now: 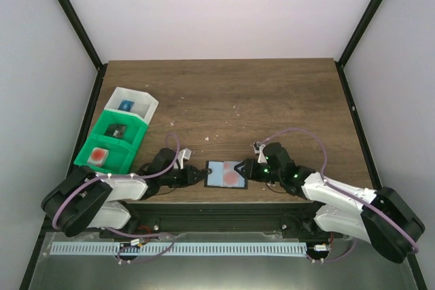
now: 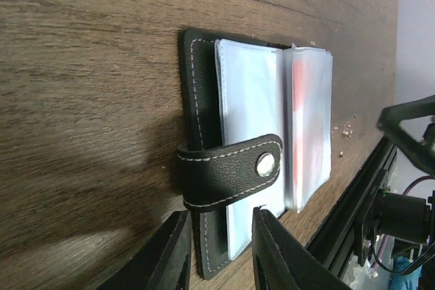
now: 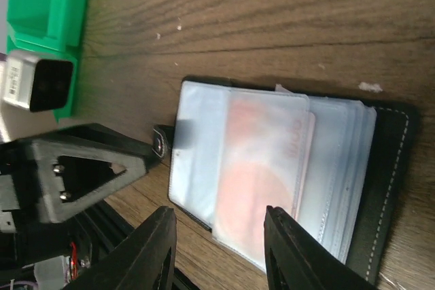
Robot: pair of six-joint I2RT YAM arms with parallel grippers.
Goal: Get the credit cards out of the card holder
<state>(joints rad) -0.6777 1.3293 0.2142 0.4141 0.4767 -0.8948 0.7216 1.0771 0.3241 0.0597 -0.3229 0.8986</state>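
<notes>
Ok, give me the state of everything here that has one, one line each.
card holder, lying open and flat on the table, cover side down.
strap, unsnapped, lying across one inner panel.
reddish card, inside a clear sleeve, not yet pulled out.
left gripper, open, jaws either side of the holder's black edge.
right gripper, open, jaws above the sleeve with the reddish card.

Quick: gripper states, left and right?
Left gripper: open, straddling the near edge of the card holder, not clamped.
Right gripper: open, hovering over the reddish card, nothing held.
</notes>
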